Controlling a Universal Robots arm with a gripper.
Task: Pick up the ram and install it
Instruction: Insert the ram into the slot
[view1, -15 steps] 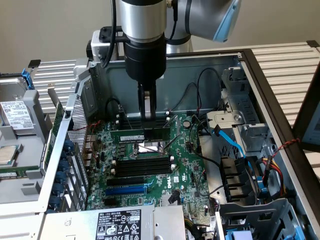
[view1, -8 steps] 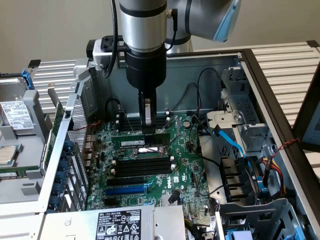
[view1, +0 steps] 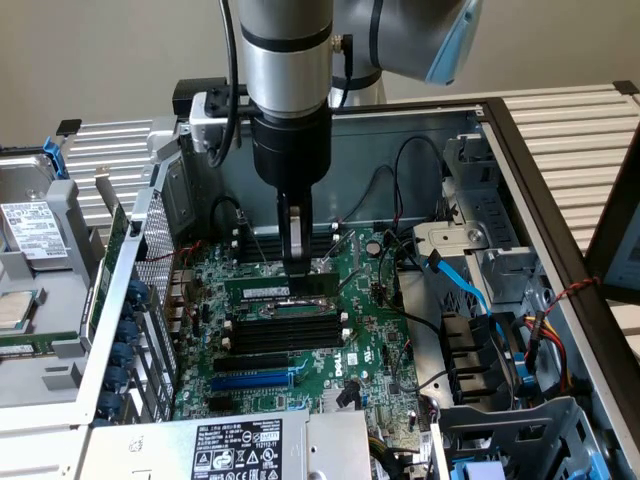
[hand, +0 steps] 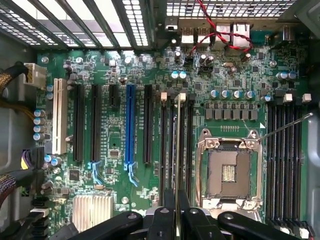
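Pinching the ram (view1: 262, 290) between its two narrow fingers, the gripper (view1: 296, 265) has its jaws pressed close on the board's upper edge, gripping it nearer the end toward the exterior view's right than the middle. The ram stands on edge directly under the jaws, lined up lengthwise with the black memory slots (view1: 285, 335) on the green motherboard (view1: 370, 330), at the side of that bank away from the blue expansion slot (view1: 255, 381). Whether it is seated in a slot cannot be told.

The arm (view1: 285, 60) reaches straight down into the open computer case (view1: 420, 150), wrist vertical.

The ram is a long, thin green stick carrying dark chips and a small white label. In the wrist view it shows as a thin edge (hand: 176, 145) running out from the gripper (hand: 176, 210).
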